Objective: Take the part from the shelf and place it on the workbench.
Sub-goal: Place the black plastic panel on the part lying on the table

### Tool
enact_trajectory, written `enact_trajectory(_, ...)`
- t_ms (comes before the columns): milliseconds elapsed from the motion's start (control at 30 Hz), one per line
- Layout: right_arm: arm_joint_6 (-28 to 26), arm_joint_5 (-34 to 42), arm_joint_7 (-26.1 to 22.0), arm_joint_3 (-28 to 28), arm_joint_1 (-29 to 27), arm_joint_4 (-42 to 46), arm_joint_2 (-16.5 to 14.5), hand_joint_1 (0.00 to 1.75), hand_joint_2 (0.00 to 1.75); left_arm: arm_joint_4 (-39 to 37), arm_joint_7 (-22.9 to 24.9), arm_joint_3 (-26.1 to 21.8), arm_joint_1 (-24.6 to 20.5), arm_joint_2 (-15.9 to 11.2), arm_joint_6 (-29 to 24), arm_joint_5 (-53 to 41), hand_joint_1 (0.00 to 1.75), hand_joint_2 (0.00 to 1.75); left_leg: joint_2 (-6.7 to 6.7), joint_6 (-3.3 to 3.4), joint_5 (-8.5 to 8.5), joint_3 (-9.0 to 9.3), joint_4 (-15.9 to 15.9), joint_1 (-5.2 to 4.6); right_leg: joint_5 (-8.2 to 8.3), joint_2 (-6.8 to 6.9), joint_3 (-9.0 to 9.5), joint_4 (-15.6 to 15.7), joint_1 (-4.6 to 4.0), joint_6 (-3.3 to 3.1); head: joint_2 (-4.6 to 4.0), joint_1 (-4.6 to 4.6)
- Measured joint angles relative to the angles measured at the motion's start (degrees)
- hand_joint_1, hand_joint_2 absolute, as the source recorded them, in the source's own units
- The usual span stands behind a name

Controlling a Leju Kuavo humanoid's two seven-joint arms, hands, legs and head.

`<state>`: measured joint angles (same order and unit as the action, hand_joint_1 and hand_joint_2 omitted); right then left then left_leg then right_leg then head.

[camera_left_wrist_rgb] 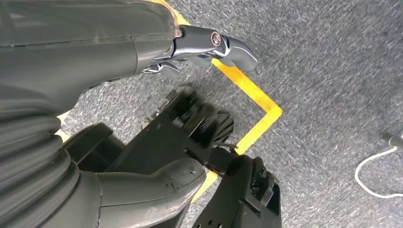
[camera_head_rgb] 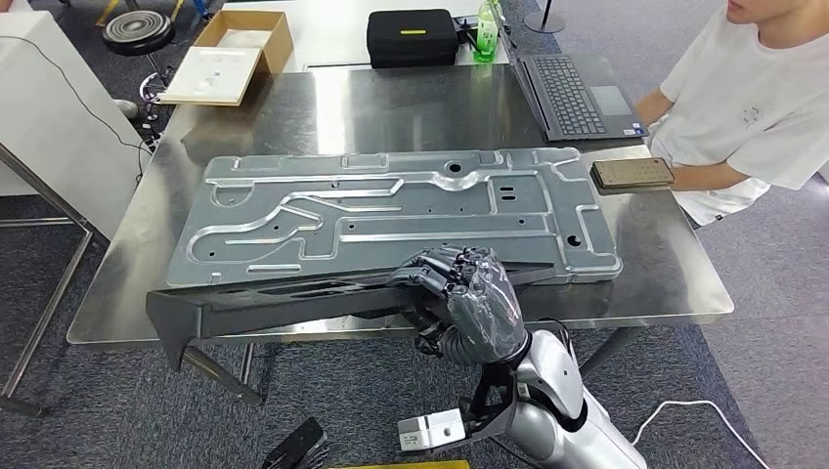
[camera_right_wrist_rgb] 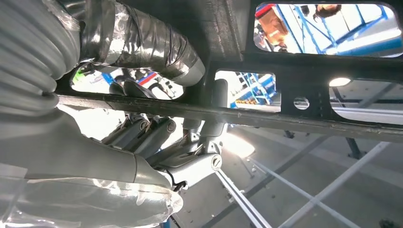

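Observation:
A long black frame-like part stretches along the front edge of the steel workbench. Its left end juts past the edge over the floor. My right hand grips the part near its right end, fingers curled over its top bar. In the right wrist view my fingers wrap a thin bar of the black part, seen from beneath. My left hand hangs over the grey carpet, fingers apart, holding nothing.
A large grey stamped metal panel covers the middle of the bench just behind the part. A person sits at the right with a phone and a laptop. A black case and cardboard box stand at the back.

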<state>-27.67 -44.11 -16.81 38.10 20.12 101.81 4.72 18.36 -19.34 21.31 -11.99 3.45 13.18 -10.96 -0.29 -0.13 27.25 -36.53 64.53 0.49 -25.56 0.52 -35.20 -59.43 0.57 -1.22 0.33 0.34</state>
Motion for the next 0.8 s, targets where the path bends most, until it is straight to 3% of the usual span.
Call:
enact_trajectory(67,0.4,0.3,0.4,-0.2,0.0,0.0,0.0,1.75,1.75,0.0,-0.1,0.0,0.0,-0.1,-0.1,0.2,0.00,1.75,0.10,0.52,-1.42,2.35,-5.0,-0.23,-0.01,0.02,-0.09,-0.1,-0.16,0.49,0.00,0.01)
enact_trajectory(200,7.1,4.7,5.5,-1.0,0.4,-0.1,0.0,1.75,1.75,0.0,-0.6,-0.2,0.4,-0.3,-1.0,1.0,0.00,1.75,-0.08,1.68,-1.89,2.76,-6.3,-0.21,-0.41,0.08,-0.32,-0.6,-0.08,1.70,0.00,0.02)
enact_trajectory(267,10.4,4.8,8.6,-1.9,1.5,-0.4,0.3,1.75,1.75,0.0,-1.2,-0.6,0.7,-0.5,-1.3,1.3,0.00,1.75,-0.07,2.38,-2.27,2.83,-6.8,-0.05,-3.14,-0.13,-2.23,-4.8,0.04,2.15,0.00,0.03)
enact_trajectory(333,11.3,1.9,10.3,-3.1,3.1,-1.2,0.8,1.75,1.75,0.0,-1.6,-0.8,1.1,-0.7,-1.3,1.3,0.00,1.75,-0.07,2.70,-2.34,2.64,-6.8,-0.20,-6.57,-0.27,-5.60,-11.9,0.10,2.40,0.00,0.02)
enact_trajectory(367,11.4,0.6,10.7,-3.8,3.8,-1.7,1.0,1.75,1.75,0.0,-1.6,-0.8,1.3,-0.8,-1.3,1.3,0.00,1.75,-0.09,2.71,-2.34,2.58,-6.7,-0.26,-7.30,-0.28,-6.80,-14.5,0.12,2.45,0.00,0.03)
enact_trajectory(400,11.5,-0.2,11.0,-4.4,4.4,-2.2,1.2,1.75,1.75,0.0,-1.7,-0.9,1.5,-0.8,-1.3,1.3,0.00,1.75,-0.14,2.72,-2.33,2.54,-6.6,-0.31,-6.99,-0.28,-7.14,-15.3,0.13,2.43,0.00,0.02)
enact_trajectory(433,11.6,-0.6,11.2,-5.0,5.0,-2.6,1.4,1.75,1.75,0.0,-1.7,-0.9,1.6,-0.9,-1.3,1.2,0.00,1.75,-0.23,2.69,-2.28,2.54,-6.5,-0.33,-5.63,-0.29,-6.35,-13.8,0.12,2.31,0.00,0.03)
enact_trajectory(500,11.9,-1.1,11.4,-5.9,5.9,-3.2,1.5,1.75,1.75,0.0,-1.6,-0.9,1.7,-0.9,-1.2,1.2,0.00,1.75,-0.42,2.48,-2.08,2.50,-6.2,-0.38,-1.97,-0.40,-2.74,-6.6,0.06,1.87,0.00,0.03)
enact_trajectory(567,12.5,-2.6,11.7,-6.3,6.9,-3.6,1.6,1.75,1.75,0.0,-1.6,-0.9,1.7,-0.9,-1.1,1.1,0.00,1.75,-0.51,2.06,-1.94,2.20,-5.8,-0.56,-0.35,-0.55,-0.31,-1.2,-0.17,1.47,0.00,0.01)
enact_trajectory(700,14.4,-7.8,12.0,-7.2,11.1,-6.2,2.8,1.75,1.75,0.0,-1.6,-0.9,1.7,-0.9,-0.7,0.3,0.00,1.75,-0.50,1.10,-1.66,1.63,-5.4,-0.66,-0.08,-0.54,-0.12,0.0,-0.04,0.68,0.00,0.01)
enact_trajectory(733,15.2,-9.4,11.7,-7.5,12.8,-7.2,3.2,1.75,1.75,0.0,-1.6,-0.9,1.7,-0.9,-0.8,0.3,0.00,1.75,-0.44,0.84,-0.75,1.06,-4.1,-0.64,0.06,-0.49,-0.05,0.2,0.11,0.38,0.00,0.01)
enact_trajectory(800,16.6,-12.5,11.2,-7.6,16.0,-9.3,4.2,1.75,1.75,0.0,-1.7,-0.9,1.7,-0.9,-0.9,0.2,0.00,1.75,-0.30,0.39,2.37,-1.60,1.8,-0.44,0.17,-0.38,0.04,0.4,0.15,0.05,0.00,0.00)
